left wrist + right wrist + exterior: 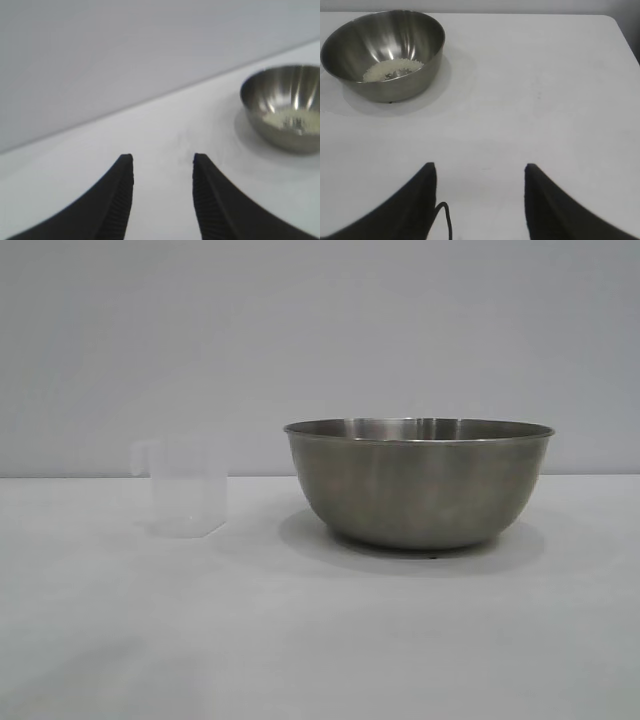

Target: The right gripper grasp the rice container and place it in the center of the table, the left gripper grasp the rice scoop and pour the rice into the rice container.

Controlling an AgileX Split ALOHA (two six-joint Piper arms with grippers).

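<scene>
The rice container (420, 485), a big steel bowl, stands on the white table (320, 640) right of centre in the exterior view. Rice (390, 70) lies in a thin white layer on the bowl's bottom (295, 122). Left of the bowl, upright on the table, is the rice scoop (185, 485), a small clear cup with a side handle; I cannot tell whether it holds rice. My left gripper (163, 159) is open over bare table, well away from the bowl (285, 107). My right gripper (480, 167) is also open and holds nothing, far from the bowl (385, 52).
A plain grey wall (320, 340) closes the back of the table. The right wrist view shows the table's rounded corner (615, 22) with a dark gap beyond it. A thin black cable (445, 220) loops by one right finger.
</scene>
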